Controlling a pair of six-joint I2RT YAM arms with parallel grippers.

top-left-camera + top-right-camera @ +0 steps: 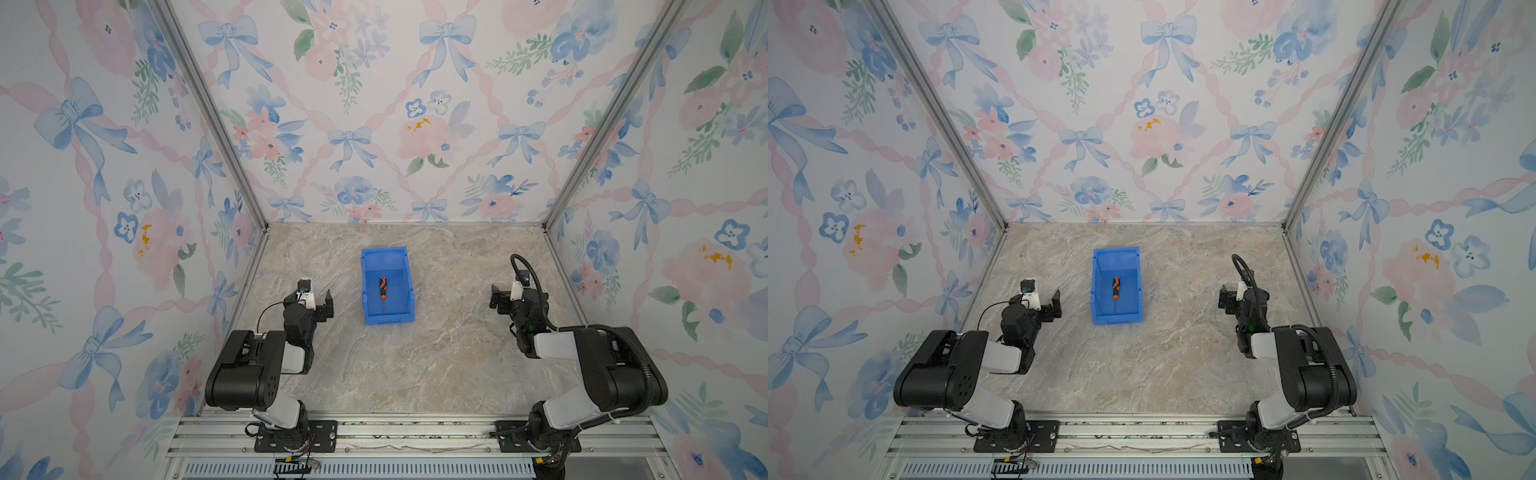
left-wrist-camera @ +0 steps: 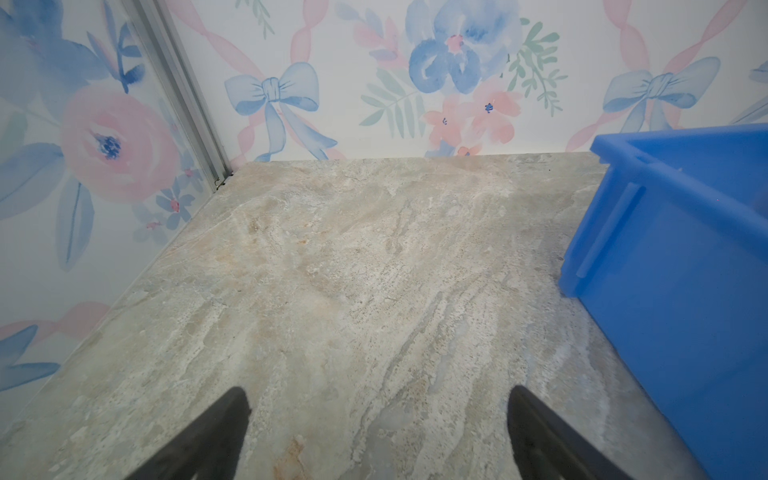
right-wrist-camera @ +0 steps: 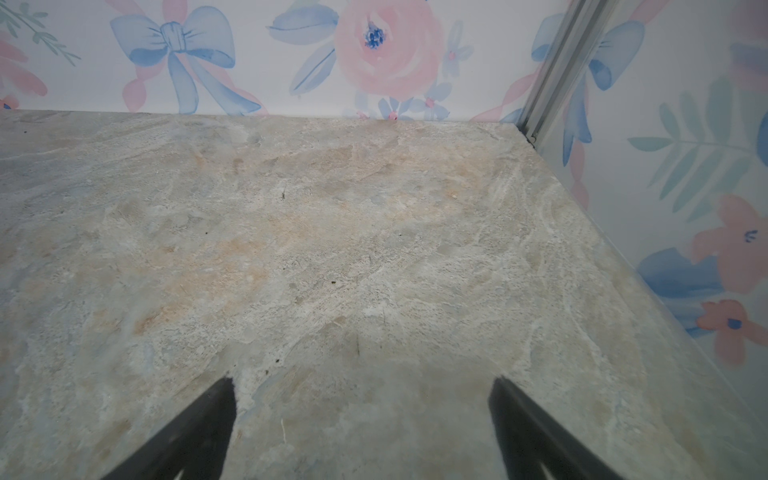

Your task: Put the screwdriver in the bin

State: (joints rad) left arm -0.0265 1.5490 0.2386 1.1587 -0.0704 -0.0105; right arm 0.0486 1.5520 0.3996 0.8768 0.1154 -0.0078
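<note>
Plainly, the left hand (image 2: 376, 401) sits open and empty near the bin (image 1: 383, 251). Inside it, the screwdriver (image 1: 382, 287) lies flat on the floor, handle toward the back wall, its thin shaft seemingly aimed at the low front wall, though that is faint. Further right over the worktop (image 1: 415, 365), the right hand (image 3: 361, 386) is spread wide, empty too. The placing looks done; the next move calls only for holding clear.

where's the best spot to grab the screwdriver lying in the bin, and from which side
Likely the thick orange-and-black handle of the screwdriver, coming straight down from above. It lies flat on the floor of the bin, whose tall walls block a sideways approach; the shaft looks too thin.
</note>
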